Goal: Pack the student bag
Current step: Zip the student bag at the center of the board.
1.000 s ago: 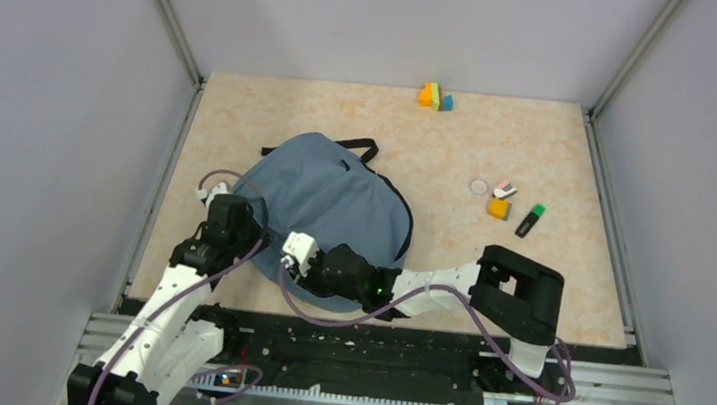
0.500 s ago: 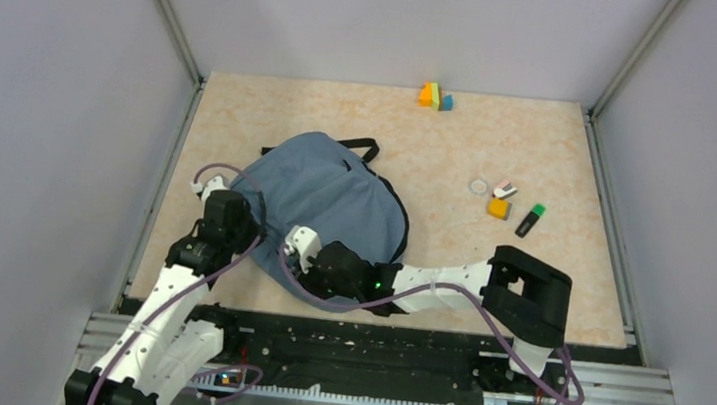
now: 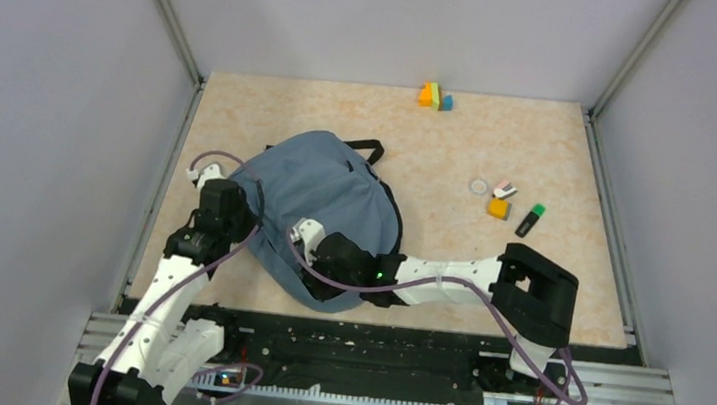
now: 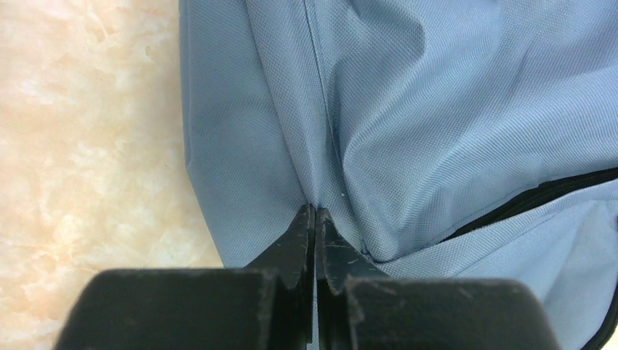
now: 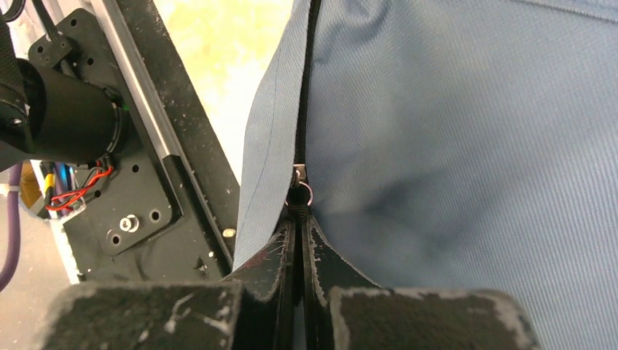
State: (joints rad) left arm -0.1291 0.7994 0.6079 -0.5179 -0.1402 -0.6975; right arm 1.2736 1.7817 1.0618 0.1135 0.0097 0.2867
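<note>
Jaws of the left gripper (image 4: pixel 315 219) are pressed together on a pinch of blue fabric at a seam of the student bag (image 4: pixel 437 109), and no gap is seen between them. Those of the right gripper (image 5: pixel 299 219) are likewise closed, with the short dark tab below the zipper pull (image 5: pixel 299 191) caught at their tips. The bag is laid flat on the near left part of the table (image 3: pixel 561 153), between the two arms, with its black top loop turned to the far side.

In the right wrist view the dark zipper (image 5: pixel 306 73) is seen running straight ahead from the jaws, along the bag's edge. The pull is thus held at the fingertips, and the track's long axis is in line with the gripper. The slider is held by the right arm, while the bag's left side is held by the left.

It is judged that the slider is to be drawn along that line while the fabric is braced by the left. Small items, a green marker (image 3: pixel 530 221) among them, are lying well apart to the right, not yet packed.
</note>
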